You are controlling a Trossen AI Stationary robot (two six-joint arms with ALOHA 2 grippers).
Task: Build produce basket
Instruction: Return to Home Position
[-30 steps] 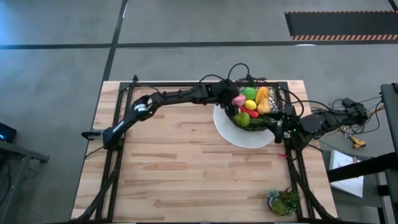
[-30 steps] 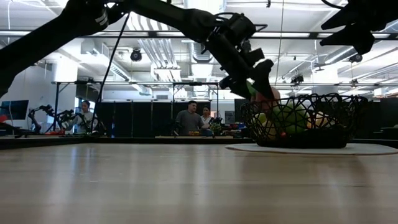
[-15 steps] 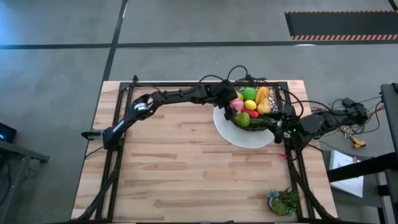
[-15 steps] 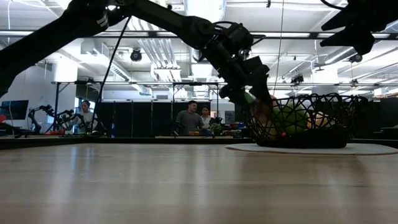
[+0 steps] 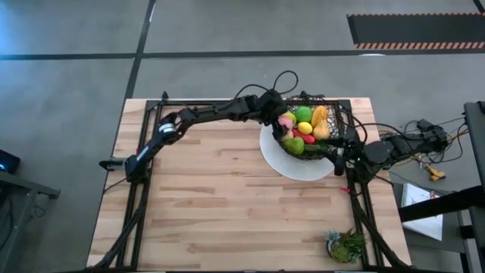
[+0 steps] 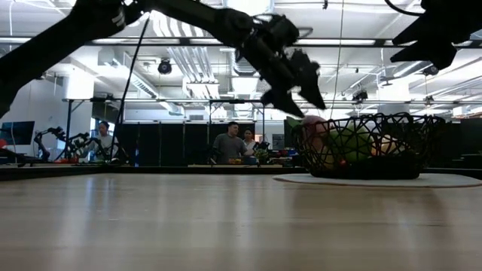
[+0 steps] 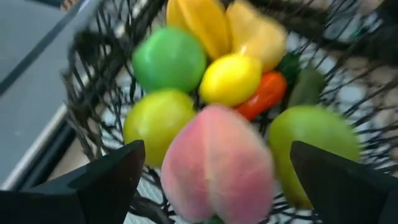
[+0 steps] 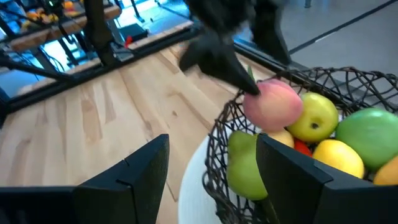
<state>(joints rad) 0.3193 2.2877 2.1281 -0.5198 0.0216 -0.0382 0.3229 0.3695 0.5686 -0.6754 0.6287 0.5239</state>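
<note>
The dark wire basket (image 5: 338, 120) stands on a white round plate (image 5: 303, 168) at the table's far right. In it lie green apples, a yellow lemon (image 7: 230, 79), orange and red pieces, and a pink peach (image 7: 217, 165) by its left rim. My left gripper (image 5: 276, 114) hangs open just above and to the left of the peach (image 6: 313, 124), its fingers (image 7: 118, 177) standing wide on either side of it without touching. My right gripper (image 5: 339, 155) waits open at the basket's right, near the table's right edge, with nothing between its fingers (image 8: 134, 180).
A leafy green plant tuft (image 5: 346, 244) sits at the near right corner. Black frame rails (image 5: 144, 189) run along the table's left, far and right edges. The wide wooden top (image 5: 227, 197) in front of the basket holds nothing. People (image 6: 227, 147) stand in the room beyond.
My left gripper dipped into the basket's left side with the pink peach, then rose and drew back toward the table's far left. The peach has stayed behind, lying on the other fruit by the left rim.
</note>
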